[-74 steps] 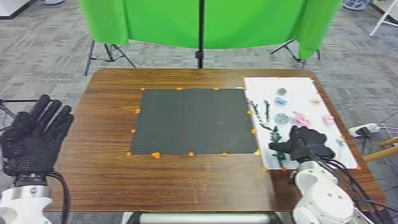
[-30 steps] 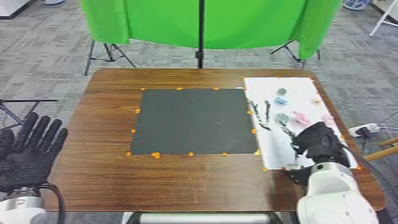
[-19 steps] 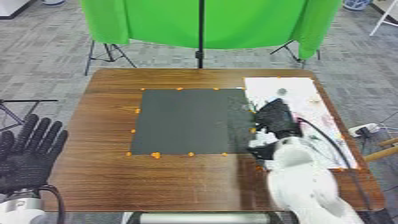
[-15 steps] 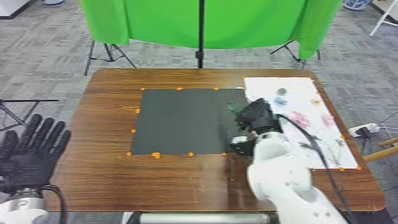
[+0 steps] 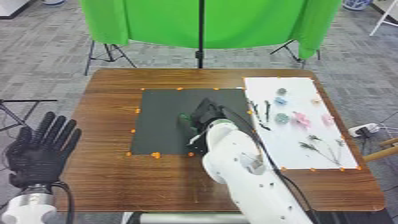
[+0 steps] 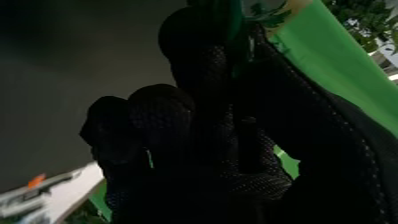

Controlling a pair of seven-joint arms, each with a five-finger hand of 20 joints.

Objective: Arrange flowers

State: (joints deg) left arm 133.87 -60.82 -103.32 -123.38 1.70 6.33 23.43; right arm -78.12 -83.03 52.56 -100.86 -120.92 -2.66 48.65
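Worktop: brown wood [image 5: 98,175] is being overlaid by a dark mat [image 5: 160,125] around its middle and a white sheet [image 5: 284,150] along its right edge; both are being edged by orange tabs [image 5: 155,155].
Room: grey carpet [image 5: 44,60] is being partly covered from sight by the worktop; a green cloth [image 5: 160,25] is being hung beyond the far edge.
White sheet: a pink flower [image 5: 302,119], a blue flower [image 5: 281,100] and dark twigs [image 5: 266,111] are being borne, with thin sprigs [image 5: 310,146] near the near edge.
Right hand: a green sprig [image 5: 185,117] is being held by the right hand [image 5: 207,115] over the dark mat; whether the mat is being touched cannot be told.
Left hand: the left hand [image 5: 37,156] is being held open at the worktop's left edge, fingers straight and spread.
Hidden: the sprig's lower part is being masked by the glove.
Right wrist view: the stem is being pinched between thumb and fingers [image 6: 191,50]; in the head view, that grip is being obscured.
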